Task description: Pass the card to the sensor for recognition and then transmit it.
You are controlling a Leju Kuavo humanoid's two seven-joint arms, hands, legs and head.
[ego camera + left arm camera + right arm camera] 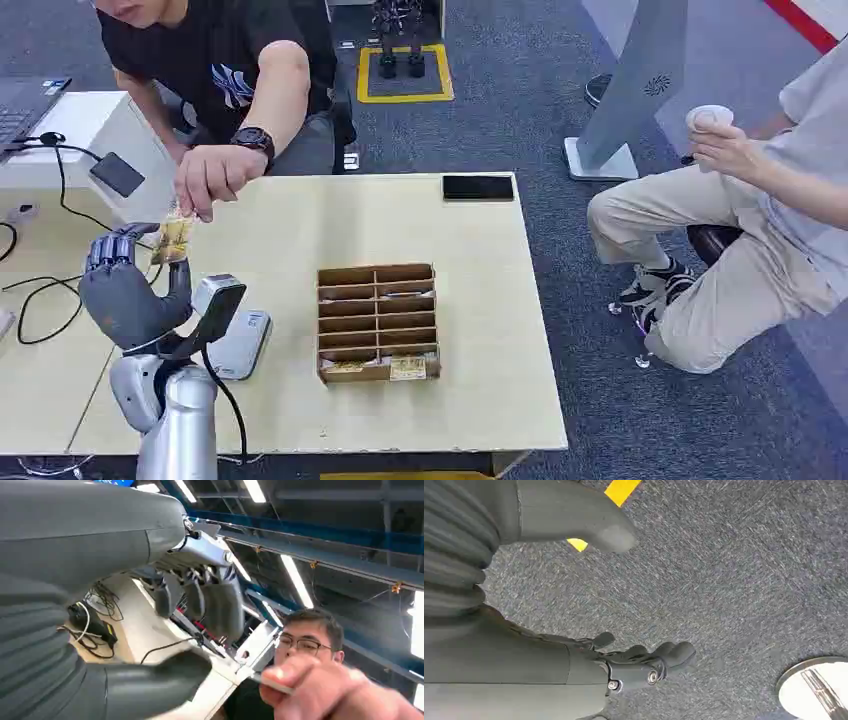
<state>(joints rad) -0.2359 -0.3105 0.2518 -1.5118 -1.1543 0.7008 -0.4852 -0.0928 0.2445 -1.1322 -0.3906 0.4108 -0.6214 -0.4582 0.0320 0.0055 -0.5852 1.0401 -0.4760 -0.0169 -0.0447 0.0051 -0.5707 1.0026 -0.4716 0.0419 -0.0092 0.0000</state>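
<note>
1. Head view. Silver left arm rises from the near edge of the table (300, 420), its left hand (125, 290) lifted palm inward, fingers bent over toward the thumb. The card (176, 238) sits at the fingertips while a person's hand (212, 178) pinches its upper edge from across the table. Whether the robot's fingers have any hold on it cannot be told. The sensor (240, 345), a flat grey pad, lies on the table just beside the wrist; a divided wooden tray (378, 322) stands further right, with cards in its nearest slots.
   - Risk, as judged: with two hands at one card, a late or early release by either would let it fall to the table or tear free.

2. Left wrist view. Grey thumb and dark fingers (210, 605) stand apart with a wide gap; the person's hand (320, 692), blurred, brings the card's (272, 684) edge toward that gap.
   - Risk: the card may pass outside the thumb.

3. Right wrist view. The right hand (639, 665) hangs over carpet, fingers extended, holding nothing.
</note>
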